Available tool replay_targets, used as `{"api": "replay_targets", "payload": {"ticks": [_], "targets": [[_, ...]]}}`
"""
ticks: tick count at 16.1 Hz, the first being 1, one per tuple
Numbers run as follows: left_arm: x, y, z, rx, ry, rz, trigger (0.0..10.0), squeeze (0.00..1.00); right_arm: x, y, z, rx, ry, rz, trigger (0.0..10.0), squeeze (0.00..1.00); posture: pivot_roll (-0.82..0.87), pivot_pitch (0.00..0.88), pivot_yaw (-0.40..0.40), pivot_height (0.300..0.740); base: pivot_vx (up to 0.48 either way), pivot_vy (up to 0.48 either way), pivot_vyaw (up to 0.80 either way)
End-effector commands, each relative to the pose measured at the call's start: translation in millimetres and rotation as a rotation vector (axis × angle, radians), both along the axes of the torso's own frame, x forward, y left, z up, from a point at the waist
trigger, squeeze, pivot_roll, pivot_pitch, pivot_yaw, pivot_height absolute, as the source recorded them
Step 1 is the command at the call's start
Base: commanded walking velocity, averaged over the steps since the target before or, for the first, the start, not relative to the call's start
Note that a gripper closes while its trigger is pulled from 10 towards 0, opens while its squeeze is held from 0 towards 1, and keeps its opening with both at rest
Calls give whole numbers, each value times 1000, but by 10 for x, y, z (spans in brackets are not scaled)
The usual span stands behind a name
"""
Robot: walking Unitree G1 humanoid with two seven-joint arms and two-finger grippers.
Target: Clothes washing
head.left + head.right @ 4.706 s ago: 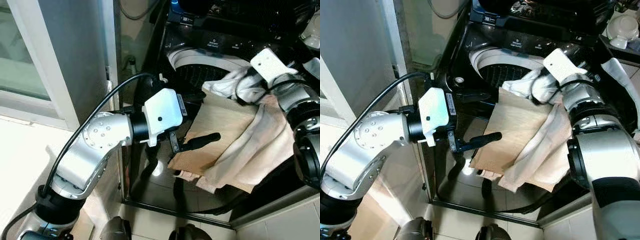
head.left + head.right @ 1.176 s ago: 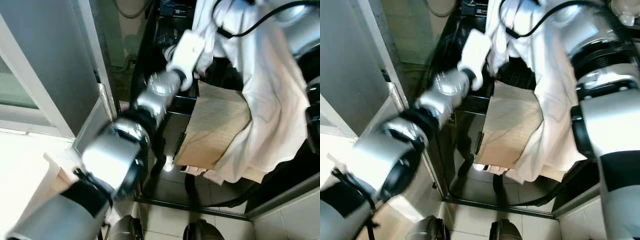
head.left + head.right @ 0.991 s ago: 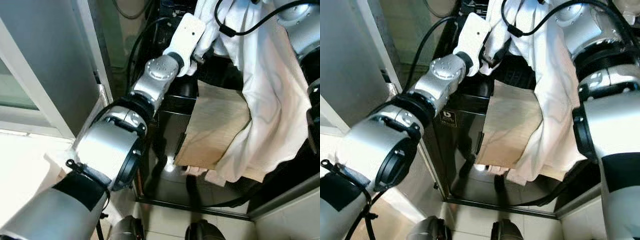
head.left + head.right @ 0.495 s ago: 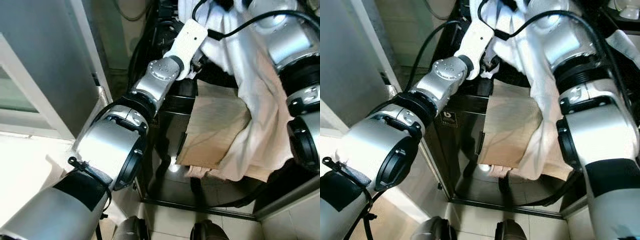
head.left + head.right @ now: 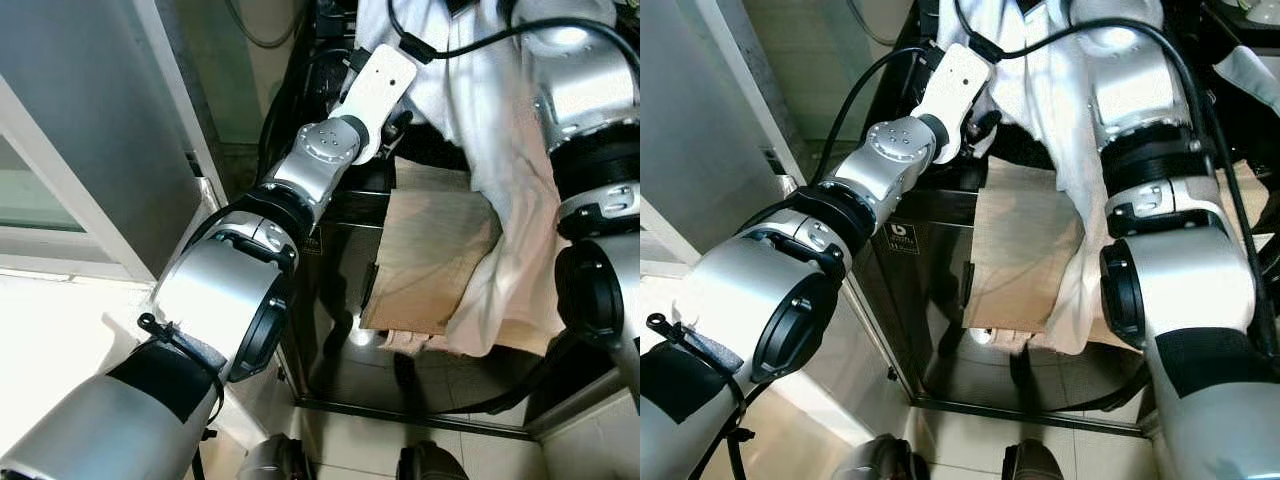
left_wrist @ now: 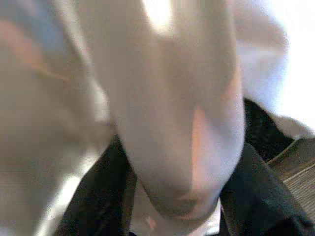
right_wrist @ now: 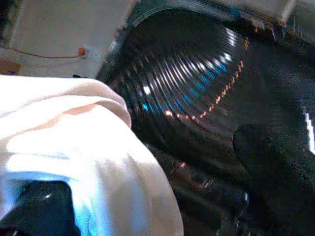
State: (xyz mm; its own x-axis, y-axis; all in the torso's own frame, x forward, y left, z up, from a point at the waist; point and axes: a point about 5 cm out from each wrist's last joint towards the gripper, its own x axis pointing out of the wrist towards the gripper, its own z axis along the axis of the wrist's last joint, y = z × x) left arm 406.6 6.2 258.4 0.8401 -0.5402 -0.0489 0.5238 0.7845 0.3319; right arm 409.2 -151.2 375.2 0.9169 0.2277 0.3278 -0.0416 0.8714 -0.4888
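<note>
holding a white garment (image 5: pixel 500 130) over the washer (image 5: pixel 345 225), both claws' grips unclear.

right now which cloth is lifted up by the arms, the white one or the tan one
The white cloth: it hangs from above between both arms. The tan cloth lies draped over the washing machine's front.

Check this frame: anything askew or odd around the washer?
Yes. The white garment is under the right arm and hangs down the washing machine's front instead of going in. A tan cloth also hangs over the front edge.
</note>
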Motion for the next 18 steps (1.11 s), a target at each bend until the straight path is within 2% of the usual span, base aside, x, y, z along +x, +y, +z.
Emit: {"api": "replay_targets", "payload": {"ticks": [1, 4, 6, 8, 11, 12, 14, 15, 18], "targets": [[24, 53, 55, -12, -3, 16, 0, 0, 10, -89, 12, 78, 9, -20, 10000, 0, -287, 0, 136, 714, 0, 0, 0], [29, 57, 92, -58, 7, 15, 0, 0, 35, -239, -33, 170, 9, -100, 10000, 0, -278, 0, 135, 714, 0, 0, 0], [31, 59, 106, -91, 20, 20, 0, 0, 58, -371, -61, 493, 75, -69, 10000, 0, -277, 0, 136, 714, 0, 0, 0], [28, 45, 107, -122, 36, 19, 0, 0, 75, -420, -123, 557, 101, -77, 10000, 0, -277, 0, 136, 714, 0, 0, 0], [16, 3, 128, -158, 51, 5, 0, 0, 93, -292, -164, 688, 154, 32, 10000, 0, -277, 0, 136, 714, 0, 0, 0], [2, -46, 169, -206, 66, -13, 0, 0, 93, -125, -150, 813, 205, 171, 10000, 0, -278, 0, 135, 714, 0, 0, 0], [-14, -95, 204, -216, 62, -31, 0, 0, 81, 30, -148, 861, 241, 266, 10000, 0, -279, 0, 135, 714, 0, 0, 0], [-21, -117, 227, -223, 61, -40, 0, 0, 44, 179, -127, 869, 269, 355, 10000, 0, -282, 0, 137, 714, 0, 0, 0], [-15, -109, 265, -215, 44, -28, 0, 0, -24, 334, -90, 839, 283, 445, 10000, 0, -289, 0, 142, 714, 0, 0, 0]]}}
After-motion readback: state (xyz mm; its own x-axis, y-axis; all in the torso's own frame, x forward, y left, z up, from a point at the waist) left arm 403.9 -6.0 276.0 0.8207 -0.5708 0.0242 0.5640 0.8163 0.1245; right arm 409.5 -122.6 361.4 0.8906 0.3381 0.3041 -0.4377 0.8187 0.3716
